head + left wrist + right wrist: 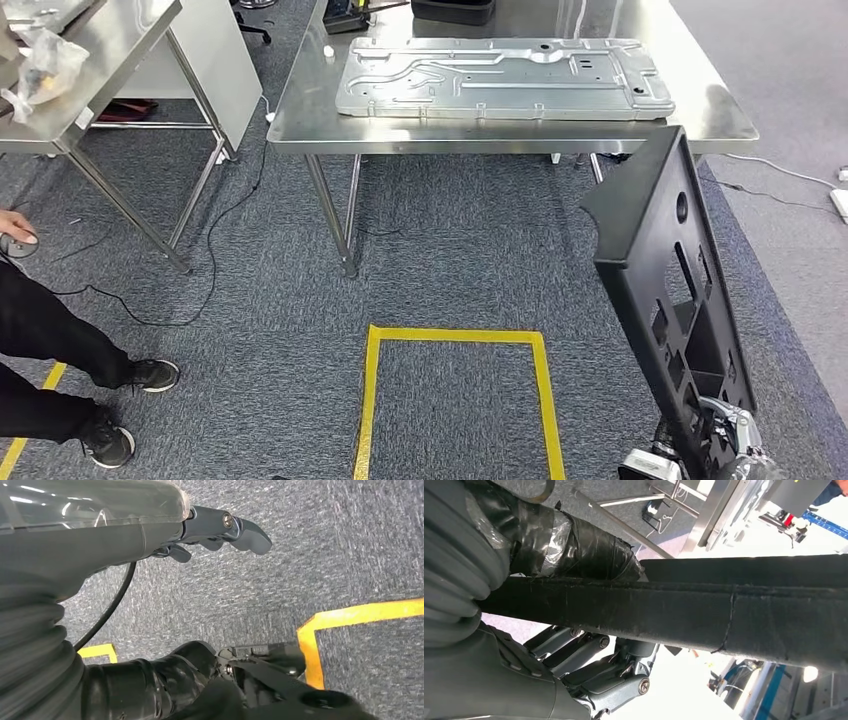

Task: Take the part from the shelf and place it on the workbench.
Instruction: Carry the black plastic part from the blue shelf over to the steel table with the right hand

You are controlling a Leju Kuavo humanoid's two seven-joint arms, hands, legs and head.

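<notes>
The part is a long black plastic panel with cut-outs. It stands almost upright at the lower right of the head view, and my right hand grips its bottom end. In the right wrist view the part's edge runs across the picture, with the taped thumb on one side and the fingers on the other. The steel workbench stands ahead, apart from the part's top end, and carries a large silver metal plate. My left hand hangs over the carpet, fingers stretched out and holding nothing.
A yellow tape rectangle marks the carpet in front of the workbench. A second steel table with a plastic bag stands at the far left. A person in black trousers stands at the left edge. Cables trail on the floor.
</notes>
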